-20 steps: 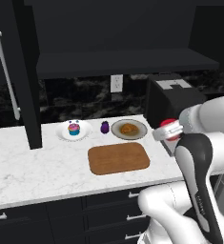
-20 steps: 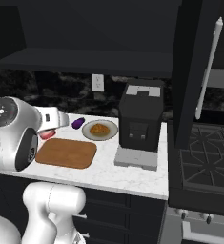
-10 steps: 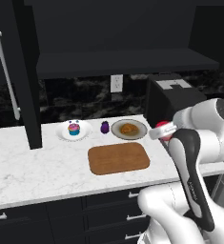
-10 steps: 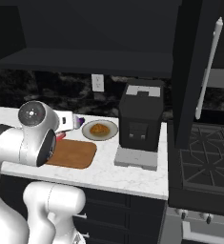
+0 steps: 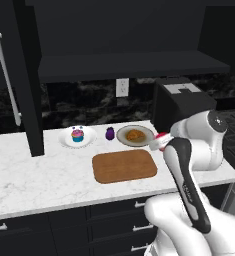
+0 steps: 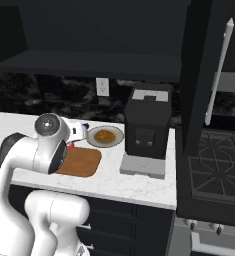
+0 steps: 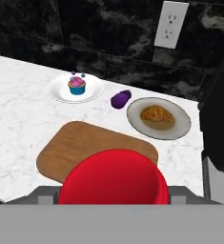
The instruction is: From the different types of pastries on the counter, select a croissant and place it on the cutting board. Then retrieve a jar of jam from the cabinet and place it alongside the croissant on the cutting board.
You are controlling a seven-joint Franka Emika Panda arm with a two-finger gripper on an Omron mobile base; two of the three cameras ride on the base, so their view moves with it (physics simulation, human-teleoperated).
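I have the gripper point(image 5: 158, 142) clenched on the jam jar point(image 7: 114, 177), whose red lid fills the near part of my hand view; in the left base view the jar shows as a red-and-white bit at the hand's tip. The board point(image 7: 85, 147) lies just beyond and below the jar, bare. Past the board's far right corner sits the grey plate point(image 7: 180, 125) with the croissant point(image 7: 157, 115) on it. Left of that plate, near it, is a small purple object point(image 7: 120, 99), and further left the white plate point(image 7: 60, 91) with the cupcake point(image 7: 77, 86). All of this rests on the counter point(image 7: 18, 109). To the gripper's right stands a black appliance point(image 6: 146, 122).
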